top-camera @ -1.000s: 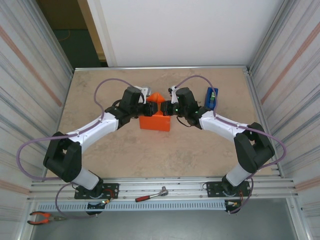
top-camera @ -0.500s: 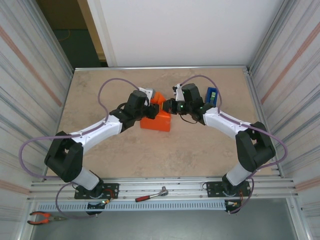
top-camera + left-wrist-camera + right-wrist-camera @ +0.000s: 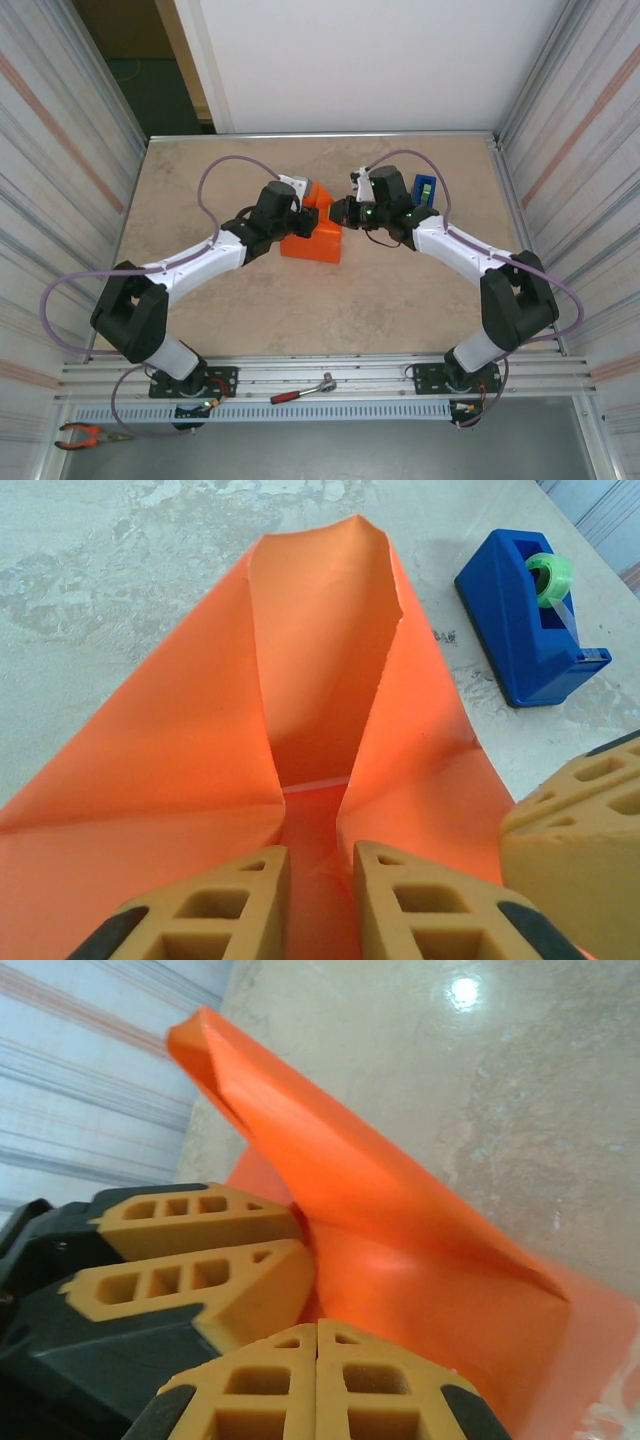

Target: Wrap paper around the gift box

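The orange paper [image 3: 312, 240] lies folded into a parcel at mid-table, and the gift box is hidden inside it. At the parcel's far end a triangular flap [image 3: 320, 630] stands up as an open pocket. My left gripper [image 3: 304, 212] sits at the base of that flap, its jaws narrowed on a ridge of the paper [image 3: 318, 830]. My right gripper [image 3: 339, 212] is beside it on the right, shut with its fingers pressed together [image 3: 317, 1335] and nothing between them, touching the paper's end. The left fingers [image 3: 200, 1220] show close by in the right wrist view.
A blue tape dispenser [image 3: 423, 192] with green tape [image 3: 548, 572] stands right of the parcel, just behind my right wrist. A ratchet wrench [image 3: 303, 389] and red pliers [image 3: 85, 435] lie on the near rail. Striped walls close both sides.
The upright flap has shifted from a centred peak slightly to the right, away from the left gripper, which hardly moved. My right gripper backed slightly to the right.
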Action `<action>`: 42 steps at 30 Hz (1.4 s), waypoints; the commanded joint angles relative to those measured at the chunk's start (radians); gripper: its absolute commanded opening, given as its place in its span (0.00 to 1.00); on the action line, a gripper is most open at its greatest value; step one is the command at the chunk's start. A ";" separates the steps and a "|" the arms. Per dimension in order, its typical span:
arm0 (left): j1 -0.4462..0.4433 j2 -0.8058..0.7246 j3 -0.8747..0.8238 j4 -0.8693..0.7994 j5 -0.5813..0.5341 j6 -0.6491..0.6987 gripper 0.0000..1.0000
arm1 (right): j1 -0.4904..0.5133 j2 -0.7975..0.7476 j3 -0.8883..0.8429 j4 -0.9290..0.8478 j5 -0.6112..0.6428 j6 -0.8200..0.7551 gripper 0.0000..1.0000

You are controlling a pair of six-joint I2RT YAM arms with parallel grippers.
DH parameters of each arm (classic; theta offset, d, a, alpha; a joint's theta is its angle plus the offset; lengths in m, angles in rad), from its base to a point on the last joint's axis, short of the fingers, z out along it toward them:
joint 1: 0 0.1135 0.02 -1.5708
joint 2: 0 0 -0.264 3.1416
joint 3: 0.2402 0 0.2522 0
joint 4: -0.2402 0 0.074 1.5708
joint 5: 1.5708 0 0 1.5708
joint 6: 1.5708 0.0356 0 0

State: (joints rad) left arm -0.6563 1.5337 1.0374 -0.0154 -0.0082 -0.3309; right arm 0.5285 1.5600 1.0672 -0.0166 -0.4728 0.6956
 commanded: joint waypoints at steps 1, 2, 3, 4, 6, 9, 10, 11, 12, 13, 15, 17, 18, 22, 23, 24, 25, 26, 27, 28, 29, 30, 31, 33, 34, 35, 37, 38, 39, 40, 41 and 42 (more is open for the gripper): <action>0.007 0.021 -0.034 -0.094 0.051 -0.049 0.29 | -0.002 0.032 -0.018 -0.023 -0.004 -0.031 0.00; 0.009 0.015 -0.034 -0.090 0.059 -0.064 0.32 | -0.002 0.039 -0.020 -0.024 -0.006 -0.033 0.00; 0.009 0.011 -0.032 -0.091 0.058 -0.068 0.34 | -0.002 0.043 -0.026 -0.021 -0.009 -0.033 0.00; 0.009 0.007 -0.029 -0.092 0.059 -0.071 0.35 | -0.002 0.044 -0.032 -0.019 -0.009 -0.034 0.00; 0.009 0.002 -0.027 -0.092 0.053 -0.075 0.37 | -0.002 0.040 -0.044 -0.017 -0.002 -0.034 0.00; 0.009 0.004 -0.020 -0.094 0.056 -0.077 0.38 | -0.002 0.035 -0.059 -0.012 0.002 -0.034 0.00; 0.009 0.006 -0.020 -0.094 0.057 -0.078 0.38 | -0.002 0.035 -0.064 -0.011 0.002 -0.033 0.00; 0.009 0.009 -0.021 -0.094 0.056 -0.078 0.38 | -0.002 0.033 -0.067 -0.008 0.002 -0.032 0.00; 0.010 0.012 -0.020 -0.098 0.056 -0.074 0.38 | -0.002 0.033 -0.070 -0.007 0.003 -0.030 0.00; 0.009 0.015 -0.020 -0.102 0.050 -0.072 0.38 | -0.002 0.034 -0.071 -0.006 0.002 -0.030 0.00; 0.009 0.023 -0.026 -0.101 0.032 -0.059 0.37 | -0.002 0.037 -0.072 -0.002 -0.002 -0.027 0.00; 0.009 0.030 -0.035 -0.107 0.009 -0.043 0.35 | -0.001 0.038 -0.070 0.002 -0.007 -0.021 0.00; 0.006 0.034 -0.040 -0.107 -0.005 -0.030 0.35 | 0.000 0.037 -0.067 0.001 -0.010 -0.021 0.00; -0.014 0.052 -0.058 -0.114 -0.081 0.019 0.34 | 0.001 0.031 -0.049 -0.007 -0.024 -0.015 0.00; -0.017 0.055 -0.061 -0.115 -0.093 0.026 0.34 | 0.001 0.029 -0.042 -0.012 -0.027 -0.015 0.00; -0.021 0.060 -0.065 -0.114 -0.106 0.035 0.34 | 0.002 0.026 -0.032 -0.018 -0.032 -0.015 0.00; -0.027 0.067 -0.067 -0.114 -0.124 0.047 0.34 | 0.002 0.023 -0.022 -0.025 -0.036 -0.015 0.00; -0.033 0.072 -0.071 -0.115 -0.146 0.055 0.33 | 0.002 0.019 -0.011 -0.033 -0.040 -0.015 0.00; -0.039 0.079 -0.073 -0.116 -0.169 0.065 0.33 | 0.001 0.013 0.000 -0.040 -0.042 -0.016 0.00; -0.045 0.085 -0.075 -0.118 -0.185 0.072 0.33 | -0.002 0.007 0.012 -0.050 -0.046 -0.016 0.00; -0.049 0.090 -0.074 -0.122 -0.200 0.077 0.32 | -0.007 -0.002 0.028 -0.057 -0.048 -0.016 0.00; -0.054 0.095 -0.077 -0.123 -0.218 0.083 0.32 | -0.018 -0.013 0.043 -0.066 -0.052 -0.016 0.00; -0.058 0.100 -0.078 -0.124 -0.233 0.088 0.31 | -0.031 -0.021 0.059 -0.071 -0.055 -0.015 0.00; -0.064 0.109 -0.080 -0.127 -0.252 0.094 0.30 | -0.057 -0.031 0.094 -0.091 -0.060 -0.016 0.00; -0.067 0.112 -0.082 -0.126 -0.259 0.098 0.29 | -0.073 -0.031 0.113 -0.100 -0.065 -0.015 0.00; -0.069 0.115 -0.084 -0.127 -0.267 0.099 0.29 | -0.087 -0.026 0.128 -0.105 -0.071 -0.015 0.00; -0.071 0.120 -0.087 -0.124 -0.275 0.101 0.29 | -0.119 -0.004 0.159 -0.117 -0.086 -0.010 0.00; -0.071 0.123 -0.089 -0.123 -0.276 0.102 0.29 | -0.135 0.013 0.176 -0.121 -0.093 -0.008 0.00; -0.071 0.123 -0.093 -0.121 -0.277 0.102 0.29 | -0.150 0.035 0.189 -0.121 -0.103 -0.002 0.00; -0.071 0.124 -0.095 -0.117 -0.278 0.101 0.29 | -0.164 0.057 0.205 -0.121 -0.115 0.009 0.00; -0.072 0.125 -0.098 -0.115 -0.277 0.101 0.29 | -0.177 0.084 0.223 -0.116 -0.137 0.022 0.00; -0.072 0.126 -0.100 -0.113 -0.278 0.100 0.29 | -0.185 0.118 0.247 -0.112 -0.153 0.030 0.00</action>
State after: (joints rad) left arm -0.7353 1.5810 1.0164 0.0811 -0.2661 -0.2245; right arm 0.3645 1.6020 1.2659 -0.1093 -0.5598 0.6979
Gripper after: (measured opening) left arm 0.289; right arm 0.063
